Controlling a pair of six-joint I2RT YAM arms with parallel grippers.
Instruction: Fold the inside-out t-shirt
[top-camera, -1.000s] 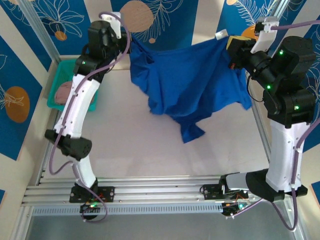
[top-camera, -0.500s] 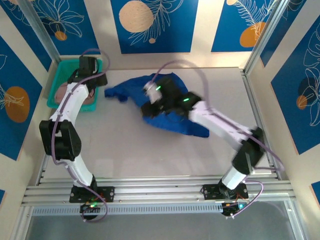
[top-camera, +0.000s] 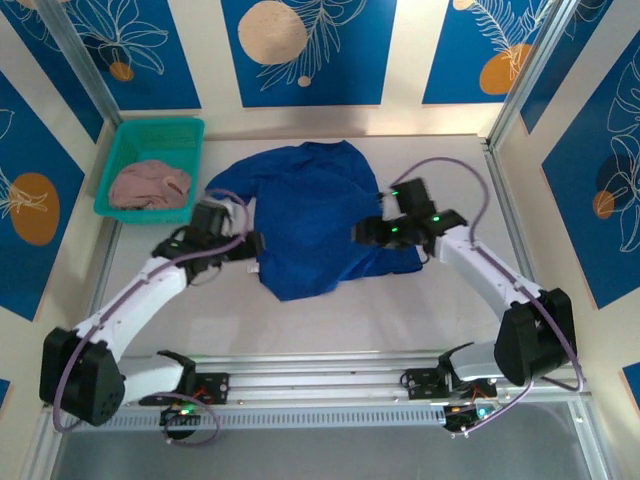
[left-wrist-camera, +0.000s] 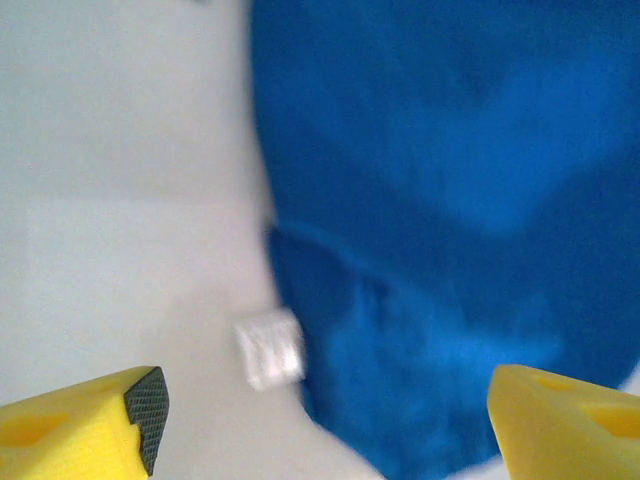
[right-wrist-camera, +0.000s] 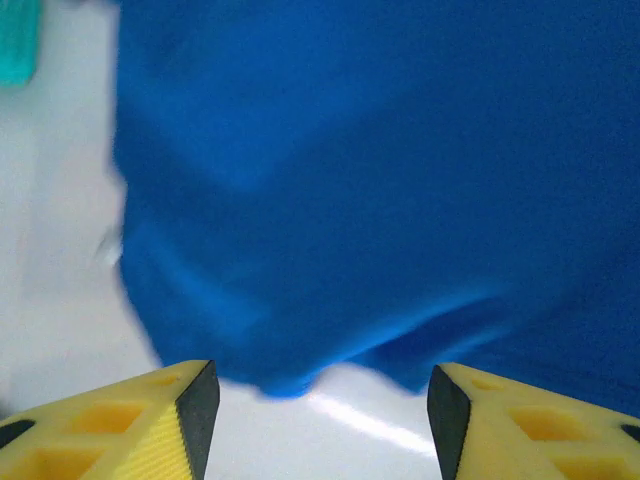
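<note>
T-shirt (top-camera: 310, 215) is lying spread on the bench (top-camera: 330, 320), seemingly for folding; your left pincer (left-wrist-camera: 325, 400) and right pincer (right-wrist-camera: 320, 400) are hovering open, empty.

Both wrist views blurred. T-shirt (left-wrist-camera: 450, 150) cut off at top and right edges, left wrist view. White patch (left-wrist-camera: 268, 347) beside hem: too smeared to identify. Top view: right tool (top-camera: 368, 232) hides some shirt.

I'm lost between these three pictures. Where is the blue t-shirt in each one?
Top external: the t-shirt lies spread out mid-table, toward the far side.
Left wrist: the t-shirt covers the right and top of the picture.
Right wrist: the t-shirt covers the upper and right parts.
Shared landmark: the pale table bordering the shirt's edge.
</note>
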